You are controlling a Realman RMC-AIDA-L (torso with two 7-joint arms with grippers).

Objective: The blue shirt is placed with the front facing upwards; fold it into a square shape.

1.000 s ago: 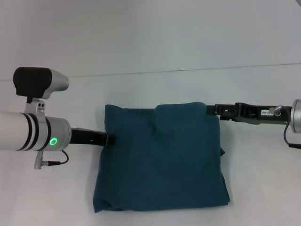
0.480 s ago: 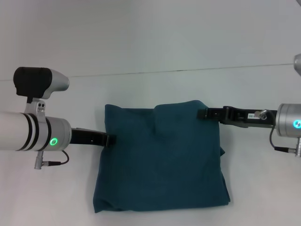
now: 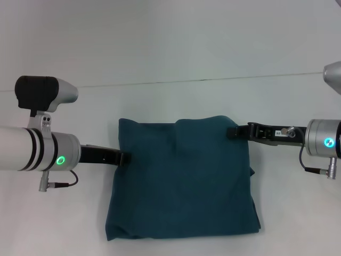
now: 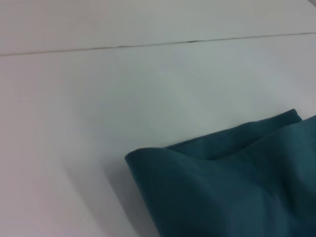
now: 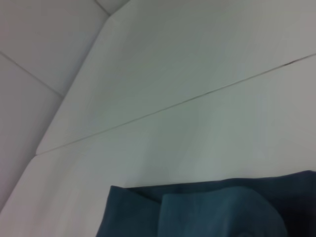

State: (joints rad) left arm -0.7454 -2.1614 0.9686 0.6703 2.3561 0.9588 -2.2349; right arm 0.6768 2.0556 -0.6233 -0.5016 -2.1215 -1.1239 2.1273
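The blue shirt (image 3: 181, 178) lies folded into a near-square block at the centre of the white table (image 3: 170, 64), slightly wider than tall, so its long axis runs from 9 to 3 o'clock in the head view. The far edge sits at 12 o'clock; the near corners flare a little at 5 and 7 o'clock. Only plain teal fabric shows, with a raised fold ridge near the far edge at about 1 o'clock and soft creases across the upper layer.

The left gripper (image 3: 123, 158) touches the shirt's edge at 9 o'clock. The right gripper (image 3: 232, 132) meets the far corner at 2 o'clock. The jaw state cannot be told for either gripper; the tips are too dark to confirm it.

Compared with half a second ago, the right arm has shifted slightly toward the shirt; the shirt and left arm have not moved.
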